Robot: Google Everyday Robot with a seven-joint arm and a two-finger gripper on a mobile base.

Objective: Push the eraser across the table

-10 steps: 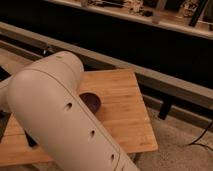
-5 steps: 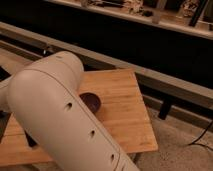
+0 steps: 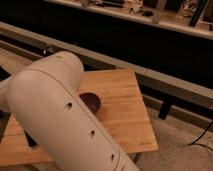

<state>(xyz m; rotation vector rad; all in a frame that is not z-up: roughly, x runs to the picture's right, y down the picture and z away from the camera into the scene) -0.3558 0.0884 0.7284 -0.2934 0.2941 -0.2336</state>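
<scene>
Nothing has moved since the earlier frames: our big cream-white arm casing (image 3: 65, 120) sits exactly where it was, and the small dark object beside it has not shifted.

We see the arm filling the left and lower middle of the camera view, a thick rounded shell with a row of small slots along its side. It runs from the upper left down to the bottom edge and covers much of the small rectangular surface with the light wooden plank top (image 3: 122, 107). Our gripper is not in view; it is either hidden behind the arm or outside the frame, so we cannot tell how it stands.

Just beside the arm's right edge, near the middle of the surface, lies a small dark reddish-brown rounded object (image 3: 92, 101), partly covered by the arm. We cannot say for certain that this is the eraser; its shape is hard to make out.

Beyond the surface's far edge runs a long pale ledge (image 3: 165, 82) in front of a dark wall. On the speckled floor (image 3: 185, 150) at the right we see a thin black cable (image 3: 202, 137).
</scene>
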